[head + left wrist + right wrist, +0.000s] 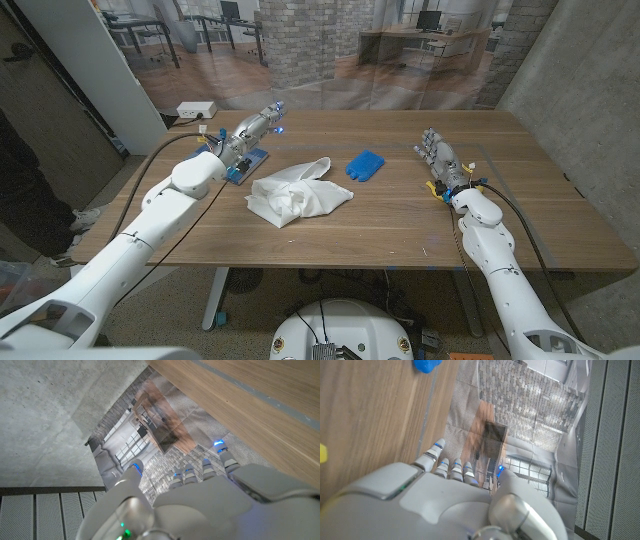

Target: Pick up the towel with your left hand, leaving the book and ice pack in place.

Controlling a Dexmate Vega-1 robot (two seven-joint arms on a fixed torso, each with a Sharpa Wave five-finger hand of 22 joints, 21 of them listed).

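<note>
A crumpled white towel (298,192) lies in the middle of the wooden table (400,225). Just beyond it to the right is the blue ice pack (365,164), which also appears in the right wrist view (426,365). A book (251,166) with a blue edge lies left of the towel. My left hand (252,130) hovers over the book with its fingers stretched out and apart, holding nothing; in its wrist view the hand (200,495) is empty. On the table's right side, my right hand (438,155) is open and empty, fingers extended (445,495).
A small yellow object (432,187) lies by my right wrist and also appears in the right wrist view (322,453). A white box (196,109) with a cable sits at the back left corner. A person's dark clothing and shoe (85,215) are at the left edge.
</note>
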